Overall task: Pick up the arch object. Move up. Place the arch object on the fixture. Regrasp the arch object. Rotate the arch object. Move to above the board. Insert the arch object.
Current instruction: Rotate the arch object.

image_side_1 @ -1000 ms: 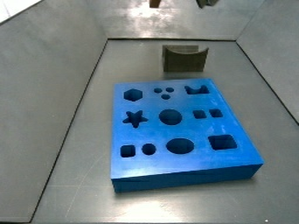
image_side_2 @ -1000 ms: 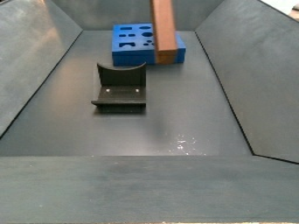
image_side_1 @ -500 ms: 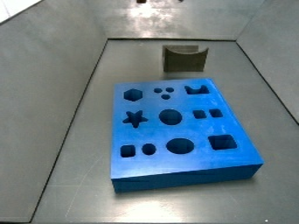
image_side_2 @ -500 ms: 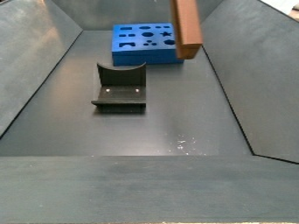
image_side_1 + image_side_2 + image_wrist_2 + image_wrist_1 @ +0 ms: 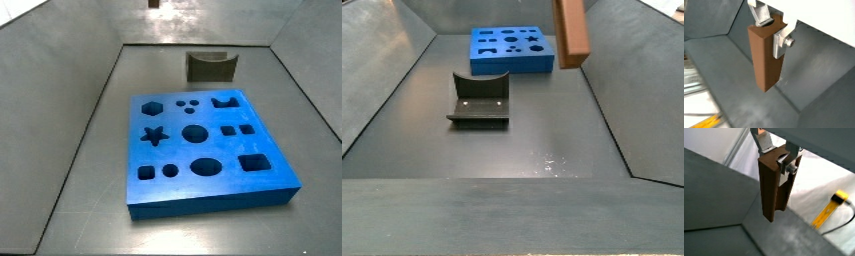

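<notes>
My gripper [image 5: 777, 158] is shut on the arch object [image 5: 771, 188], an orange-brown bar that hangs upright from the silver fingers [image 5: 788, 164]. Both wrist views show this grip [image 5: 773, 31], with the bar [image 5: 764, 60] high over the grey floor. In a side view the bar [image 5: 572, 30] hangs from the top edge, to the right of the blue board [image 5: 512, 48] and above floor level; the gripper itself is out of that view. The fixture [image 5: 480, 100] stands apart in front of the board. In a side view the board [image 5: 207, 150] lies in the middle, the fixture [image 5: 210, 68] behind it.
Sloping grey walls [image 5: 382, 80] enclose the floor on all sides. A yellow tool [image 5: 829, 208] with a dark cable lies outside the wall on a white surface. A small dark shape [image 5: 154, 3] shows at the top edge.
The held arch object has moved to the right across a side view, from over the board's edge to beside it. The board and fixture have not moved.
</notes>
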